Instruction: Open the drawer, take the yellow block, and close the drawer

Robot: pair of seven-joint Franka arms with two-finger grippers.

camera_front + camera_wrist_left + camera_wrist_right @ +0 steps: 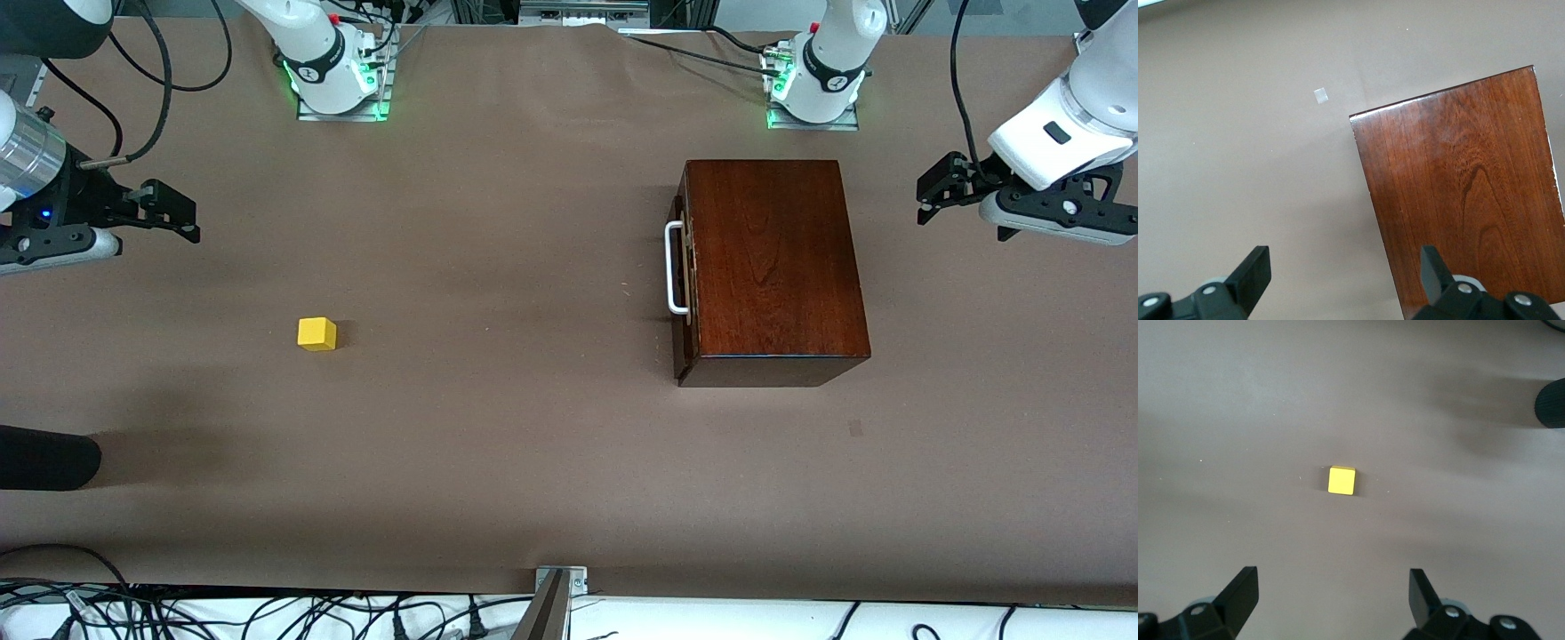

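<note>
Sitting shut: drawer (683, 267) of the box (773, 267), toward the left arm's end. Lying on the bare table (533, 462), well apart toward the right arm's end: block (316, 334). Hovering over the table beside the box, jaws apart, empty: left gripper (926, 191). Hanging above the block, jaws wide, empty: right gripper (182, 218).

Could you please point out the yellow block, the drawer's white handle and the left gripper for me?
yellow block (316, 333): front view, its top face.
drawer's white handle (673, 267): front view, middle of the bar.
left gripper (926, 197): front view, between its fingertips.
</note>
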